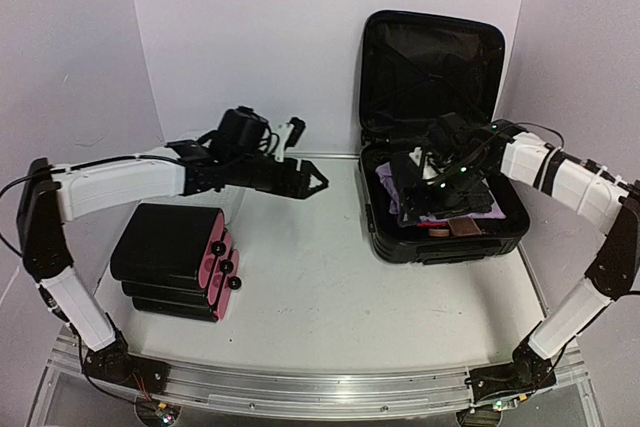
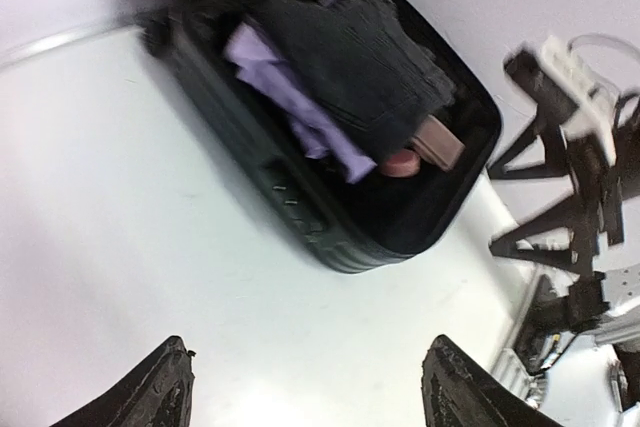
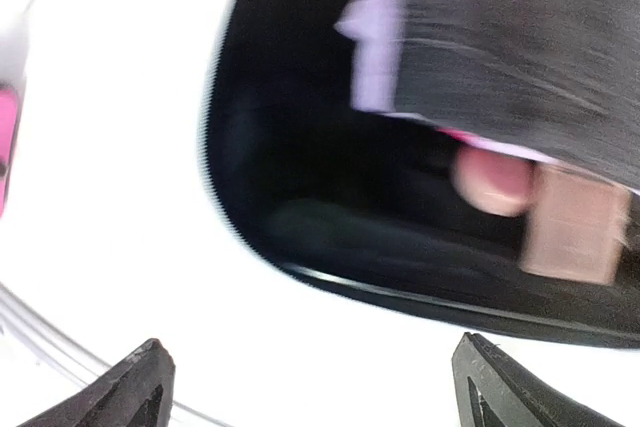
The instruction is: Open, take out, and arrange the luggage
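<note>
The luggage (image 1: 445,232) lies open at the back right, its lid (image 1: 430,57) standing upright. Inside it lie a dark folded garment (image 2: 360,67), a purple cloth (image 2: 290,97), a pink round item (image 2: 400,162) and a tan box (image 2: 440,142). My left gripper (image 1: 310,179) hovers over the table left of the luggage (image 2: 330,237), open (image 2: 310,387) with nothing between its fingers. My right gripper (image 1: 412,187) is above the luggage's contents, open (image 3: 310,387) and empty. Its view shows the luggage rim (image 3: 400,287), the garment (image 3: 520,37), the pink item (image 3: 490,177) and the tan box (image 3: 575,222).
A smaller smooth black case (image 1: 175,262) with a pink side and black knobs lies at the near left of the table. White walls close in the back and sides. A metal rail (image 1: 300,387) runs along the near edge.
</note>
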### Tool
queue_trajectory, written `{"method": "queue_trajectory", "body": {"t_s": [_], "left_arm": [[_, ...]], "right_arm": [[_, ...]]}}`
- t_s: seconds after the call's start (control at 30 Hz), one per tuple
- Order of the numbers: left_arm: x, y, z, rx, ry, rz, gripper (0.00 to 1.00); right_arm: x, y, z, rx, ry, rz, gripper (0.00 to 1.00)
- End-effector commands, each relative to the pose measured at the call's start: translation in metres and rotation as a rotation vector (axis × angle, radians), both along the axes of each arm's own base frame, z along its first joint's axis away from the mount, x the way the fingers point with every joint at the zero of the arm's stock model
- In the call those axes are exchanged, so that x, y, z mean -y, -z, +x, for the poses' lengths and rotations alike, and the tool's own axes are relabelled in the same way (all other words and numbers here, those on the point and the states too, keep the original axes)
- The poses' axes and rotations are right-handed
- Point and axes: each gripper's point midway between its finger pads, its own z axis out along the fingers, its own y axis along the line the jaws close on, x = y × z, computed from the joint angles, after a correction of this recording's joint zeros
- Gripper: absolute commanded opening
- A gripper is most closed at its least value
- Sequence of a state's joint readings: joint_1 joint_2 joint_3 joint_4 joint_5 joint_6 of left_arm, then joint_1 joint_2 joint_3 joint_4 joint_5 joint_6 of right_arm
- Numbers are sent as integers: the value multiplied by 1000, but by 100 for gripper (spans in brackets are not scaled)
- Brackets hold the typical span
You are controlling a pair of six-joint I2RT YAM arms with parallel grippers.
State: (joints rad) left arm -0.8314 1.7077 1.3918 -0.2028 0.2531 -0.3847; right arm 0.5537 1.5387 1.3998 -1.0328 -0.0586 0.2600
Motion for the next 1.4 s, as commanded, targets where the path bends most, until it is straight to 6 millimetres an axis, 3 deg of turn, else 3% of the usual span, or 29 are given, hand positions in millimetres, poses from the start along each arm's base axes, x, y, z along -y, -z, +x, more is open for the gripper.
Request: {"method": "queue_trajectory", "body": {"t_s": [0.0,0.13,0.33,0.5,0.67,0.8,0.93,1.1,1.2,1.37], "left_arm": [[-56,-21,-13,116,-26,131,79],[-89,-34,-26,167,-52,201,80],[-150,-55,-22,270,-238,307,91],[-185,-59,-2,283,-341,375,99],[-184,-56,41,196,-358,380,99],[-179,-30,90,119,-385,408,95],[-188,-3,147,72,-455,476,87],[-201,52,205,22,-475,648,82],[-201,77,222,-15,-443,679,74],[-193,101,228,10,-337,728,58]], "right_arm": [[-44,3,2,51,-73,-10,98],[-54,17,1,52,-102,-65,98],[-52,22,3,57,-95,-91,98],[-43,16,6,97,-68,-120,98],[-30,11,0,124,-53,-140,98],[-23,8,-9,124,-53,-137,98],[-11,4,-16,144,-42,-146,98],[3,2,-29,156,-37,-152,98],[6,-2,-33,157,-27,-143,98],[10,-5,-36,170,-27,-143,98]]}}
